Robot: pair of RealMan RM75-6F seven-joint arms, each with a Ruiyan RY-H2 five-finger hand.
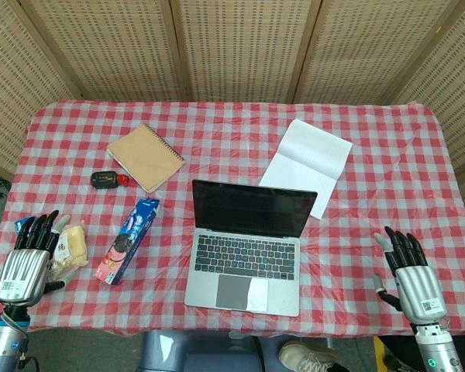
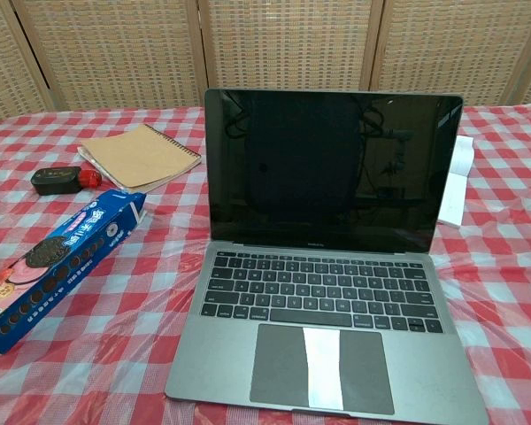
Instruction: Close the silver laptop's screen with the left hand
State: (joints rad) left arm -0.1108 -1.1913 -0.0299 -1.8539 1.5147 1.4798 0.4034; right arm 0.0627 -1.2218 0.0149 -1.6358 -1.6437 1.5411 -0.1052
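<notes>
The silver laptop (image 1: 246,246) (image 2: 329,266) stands open in the middle of the table, its dark screen (image 2: 332,168) upright and facing me. My left hand (image 1: 27,260) hovers over the table's near left corner, fingers extended and apart, holding nothing, well left of the laptop. My right hand (image 1: 409,271) hovers over the near right edge, fingers spread, empty. Neither hand shows in the chest view.
A blue cookie box (image 1: 127,239) (image 2: 51,263) lies between my left hand and the laptop. A pale snack packet (image 1: 71,246) sits by the left fingers. Further back are a brown spiral notebook (image 1: 145,156), a small black and red object (image 1: 108,180) and a white notepad (image 1: 307,164).
</notes>
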